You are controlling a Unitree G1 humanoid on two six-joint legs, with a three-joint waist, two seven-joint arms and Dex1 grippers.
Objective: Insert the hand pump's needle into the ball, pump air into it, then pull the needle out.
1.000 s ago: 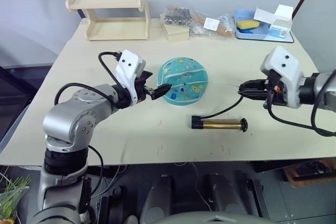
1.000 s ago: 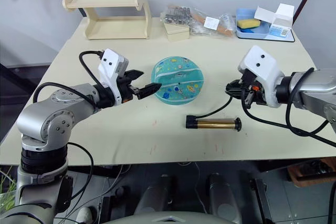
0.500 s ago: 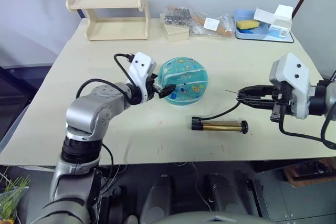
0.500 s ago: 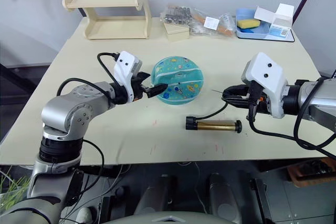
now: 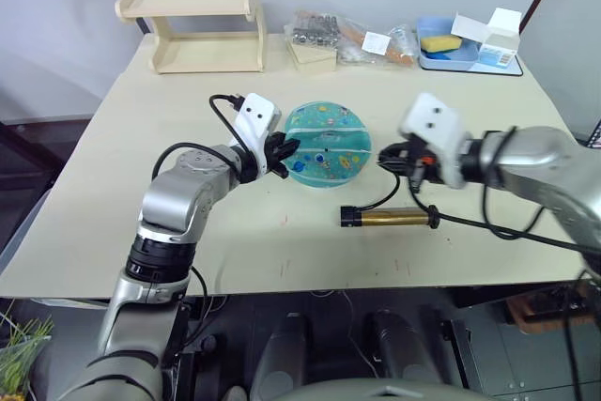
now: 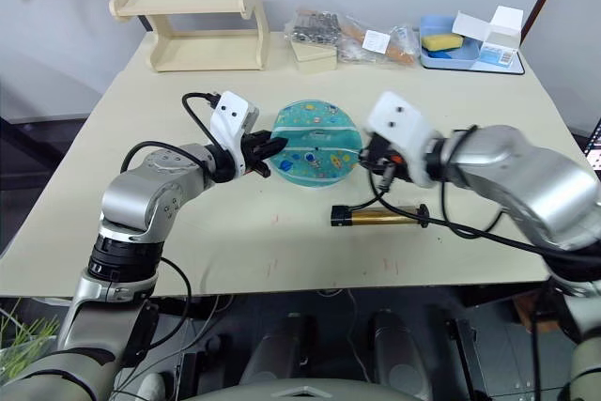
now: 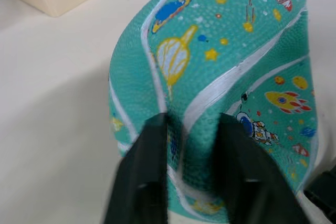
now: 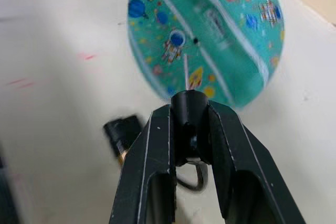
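Right arm and right gripper (image 5: 390,159) are motion-smeared at centre right of the head views, so its fingers don't resolve there. Needle (image 8: 186,72) is a thin sliver in the right wrist view; can't tell whether its tip touches the ball (image 8: 210,35), which is itself smeared. Ball's lower edge is cut off at the bottom of the left wrist view, behind the left gripper's (image 7: 191,129) blurred fingers. Pump (image 8: 122,135) is a blurred black end, half hidden by a finger.
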